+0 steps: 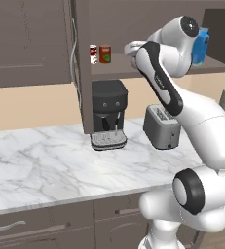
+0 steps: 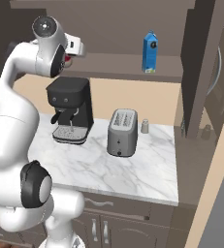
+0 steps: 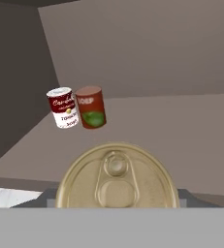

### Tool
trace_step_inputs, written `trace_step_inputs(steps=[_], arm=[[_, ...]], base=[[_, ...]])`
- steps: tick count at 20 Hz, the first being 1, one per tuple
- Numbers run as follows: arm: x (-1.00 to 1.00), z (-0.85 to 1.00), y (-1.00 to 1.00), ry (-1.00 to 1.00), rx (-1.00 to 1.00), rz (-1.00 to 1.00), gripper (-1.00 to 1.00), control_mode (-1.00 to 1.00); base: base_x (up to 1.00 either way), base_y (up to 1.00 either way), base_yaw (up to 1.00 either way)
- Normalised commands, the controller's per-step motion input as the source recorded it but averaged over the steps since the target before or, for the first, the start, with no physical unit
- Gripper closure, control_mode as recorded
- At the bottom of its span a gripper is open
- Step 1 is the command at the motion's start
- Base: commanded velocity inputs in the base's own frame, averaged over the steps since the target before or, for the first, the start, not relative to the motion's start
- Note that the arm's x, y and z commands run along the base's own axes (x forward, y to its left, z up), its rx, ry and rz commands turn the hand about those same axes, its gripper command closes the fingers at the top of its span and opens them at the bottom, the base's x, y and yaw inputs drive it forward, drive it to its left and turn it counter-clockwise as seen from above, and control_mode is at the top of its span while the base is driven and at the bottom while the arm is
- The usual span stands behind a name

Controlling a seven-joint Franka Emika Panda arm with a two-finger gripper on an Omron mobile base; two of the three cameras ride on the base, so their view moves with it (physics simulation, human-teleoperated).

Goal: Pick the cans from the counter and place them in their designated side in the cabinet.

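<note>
My gripper is up at the cabinet shelf, shut on a can whose round gold lid sits between the fingers in the hand view. A bit of that can's red side shows under the hand. Farther along the shelf, to the left, the dark red-brown can with a green patch stands upright. A slimmer white can with red marks stands close beside it, by the cabinet's side wall. The held can is well short of both.
A blue carton stands at the shelf's right end. Below on the marble counter are a black coffee machine, a grey toaster and a small shaker. The open cabinet door hangs left of the cans.
</note>
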Motion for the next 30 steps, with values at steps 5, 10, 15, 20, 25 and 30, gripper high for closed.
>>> trace_step_inputs(steps=[5,10,15,20,25,30], arm=[[0.09,-0.09,0.02,0.00,0.00,0.01,1.00,-1.00],[0.15,-0.02,0.03,0.00,0.00,0.01,1.00,-1.00],[0.18,0.00,0.01,0.00,0.00,0.01,1.00,-1.00],[0.18,-0.01,0.00,0.00,0.00,0.01,1.00,-1.00],[0.18,-0.03,0.00,0.00,0.00,0.01,1.00,-1.00],[0.20,-0.03,0.00,0.00,0.00,0.01,1.00,-1.00]], base=[[0.00,0.00,0.00],[0.00,0.00,0.00],[0.00,0.00,0.00],[0.00,0.00,0.00],[0.00,0.00,0.00],[0.00,0.00,0.00]])
